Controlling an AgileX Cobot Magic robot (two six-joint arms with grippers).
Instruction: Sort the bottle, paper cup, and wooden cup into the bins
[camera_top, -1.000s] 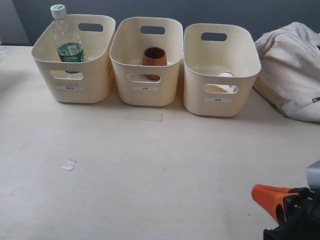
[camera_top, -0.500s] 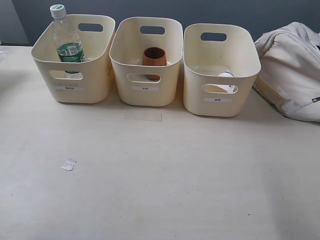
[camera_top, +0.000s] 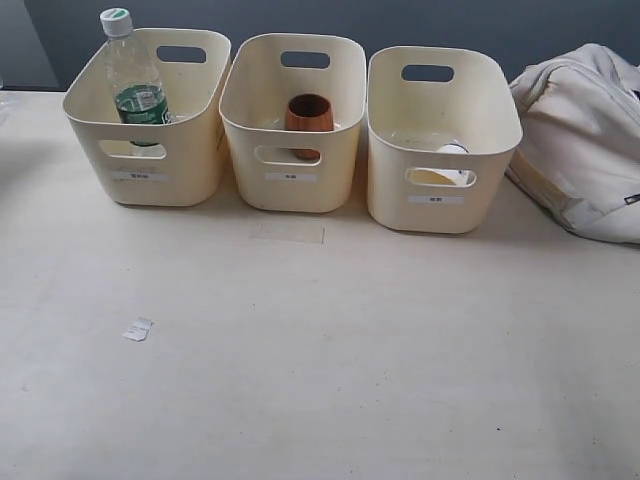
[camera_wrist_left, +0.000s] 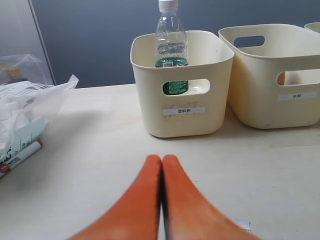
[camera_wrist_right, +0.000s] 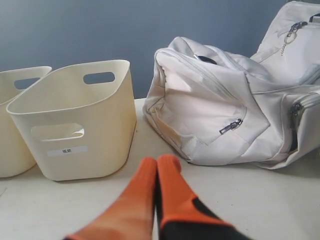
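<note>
Already sorted, by how things lie:

Bottle: the bottle (camera_top: 133, 82) stands upright in the left bin (camera_top: 148, 170), at the table's far left corner; its white cap rises above the rim (green label shows through the handle cut-out in the left wrist view).

Wooden cup: the wooden cup (camera_top: 309, 118) sits upright inside the middle bin (camera_top: 290, 180), along the far edge.

Paper cup: the paper cup (camera_top: 447, 165) lies low in the right bin (camera_top: 437, 205), partly seen through the front cut-out; its pose is hard to tell.

Bins: all three stand side by side along the far edge of the table (camera_top: 330, 360), each with a small white label on the front.

Left gripper: the left gripper (camera_wrist_left: 161, 161) has its orange fingers pressed together, holding nothing, over the table before the left bin.

Right gripper: the right gripper (camera_wrist_right: 157, 162) is likewise closed and empty, near the right bin.

Bag: a cream bag (camera_top: 585, 140) rests at the far right corner, just beside the right bin.

Paper scrap: a small scrap (camera_top: 138, 329) lies toward the left edge.
</note>
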